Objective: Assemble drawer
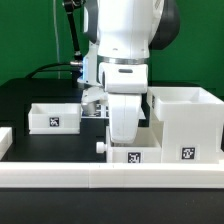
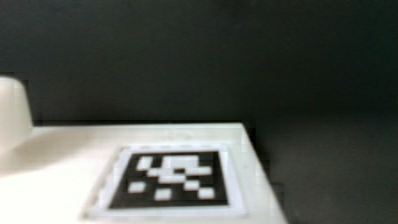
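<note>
In the exterior view my gripper (image 1: 124,140) points down over a small white drawer part (image 1: 133,156), which has a marker tag on its front and a round knob (image 1: 100,147) on its left side. The part hides the fingertips, so I cannot tell whether they grip it. A big open white drawer case (image 1: 186,120) stands just right of it. A smaller open white box (image 1: 55,116) sits at the left. The wrist view shows the tagged white part (image 2: 173,178) close up, with a rounded white piece (image 2: 9,115) beside it and no fingers.
A long white rail (image 1: 110,180) runs along the front of the black table (image 1: 25,95). Another white piece (image 1: 3,140) shows at the exterior view's left edge. Cables hang behind the arm.
</note>
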Controlling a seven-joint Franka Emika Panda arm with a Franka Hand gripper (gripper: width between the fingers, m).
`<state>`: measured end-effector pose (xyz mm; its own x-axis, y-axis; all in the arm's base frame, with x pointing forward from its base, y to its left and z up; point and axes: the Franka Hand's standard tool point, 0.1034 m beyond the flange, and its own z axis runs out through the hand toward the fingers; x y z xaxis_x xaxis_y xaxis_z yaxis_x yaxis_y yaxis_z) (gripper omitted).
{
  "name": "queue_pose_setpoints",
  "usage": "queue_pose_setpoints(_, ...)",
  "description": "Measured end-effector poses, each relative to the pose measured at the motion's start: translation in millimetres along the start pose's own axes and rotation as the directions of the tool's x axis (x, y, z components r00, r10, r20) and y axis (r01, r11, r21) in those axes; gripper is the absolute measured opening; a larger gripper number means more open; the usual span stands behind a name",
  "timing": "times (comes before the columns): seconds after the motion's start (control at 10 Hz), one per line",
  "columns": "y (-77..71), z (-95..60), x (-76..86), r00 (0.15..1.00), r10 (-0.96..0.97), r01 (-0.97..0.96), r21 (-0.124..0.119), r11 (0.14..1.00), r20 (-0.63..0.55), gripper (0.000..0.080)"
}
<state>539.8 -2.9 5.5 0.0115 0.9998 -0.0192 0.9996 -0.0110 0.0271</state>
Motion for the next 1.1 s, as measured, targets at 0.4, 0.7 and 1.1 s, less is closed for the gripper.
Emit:
queue_pose_setpoints(0.4, -0.3, 0.6, 2.8, 1.0, 0.007, -0.007, -0.012, 1.0, -0.002, 0.0042)
queue_pose_setpoints(0.7, 0.1, 0.5, 1.1, 1.0, 0.015, -0.015, -0.01, 1.0, -0.001, 0.0042)
queue_pose_setpoints(1.1, 0.2, 0.0, -5.0, 0.995, -0.096, 0.096, -0.01, 0.995, 0.016, 0.0042)
